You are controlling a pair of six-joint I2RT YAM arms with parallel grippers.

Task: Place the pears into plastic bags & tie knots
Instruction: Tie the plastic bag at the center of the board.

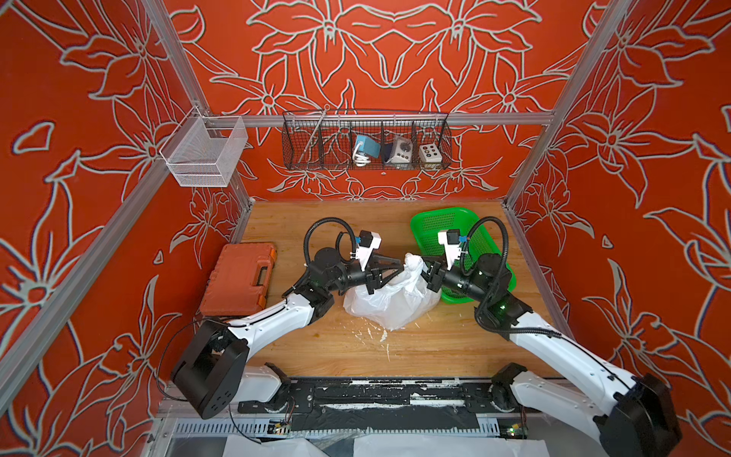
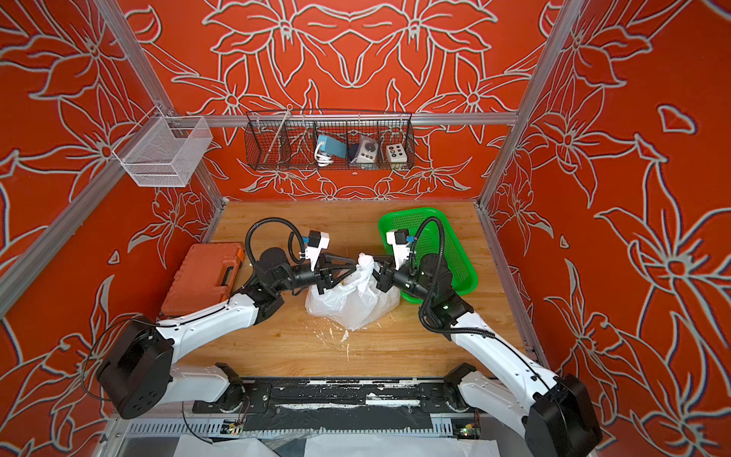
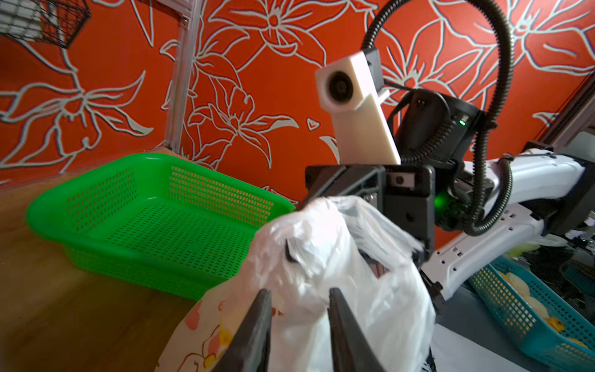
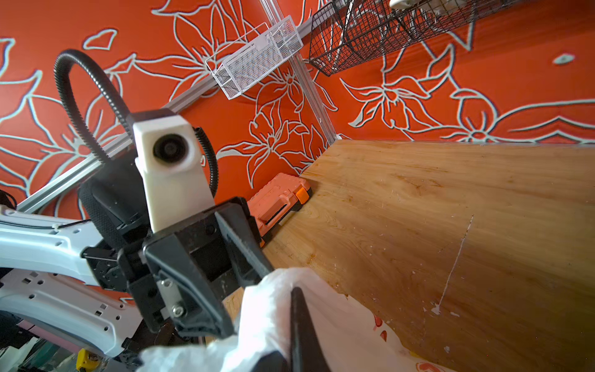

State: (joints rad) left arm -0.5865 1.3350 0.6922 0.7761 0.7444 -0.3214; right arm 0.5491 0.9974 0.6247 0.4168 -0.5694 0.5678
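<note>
Holding the bag (image 1: 389, 306) by its bunched neck (image 1: 411, 262) with my right gripper (image 1: 424, 270): jaws closed on the white film, coming in from the right. My left gripper (image 1: 398, 266) faces it from the left, tips right at the same neck, jaws part-open. In the left wrist view the film fills the gap between my fingers (image 3: 257, 322), but I see no clamp. So the neck sits between the two grippers, and both are touching or just beside it. Its long axis runs up out of the bag body, roughly crosswise to both jaw lines. The body slumps on the table (image 1: 336, 348) towards the near side, mid-table, just left of the green basket (image 1: 435, 221). Pears show in a blue basket at the lower right of the left wrist view; the green basket looks empty. I can't tell whether that lump is a finished knot or just a twist. Left is the free arm, so the next regrip looks like its job.
</note>
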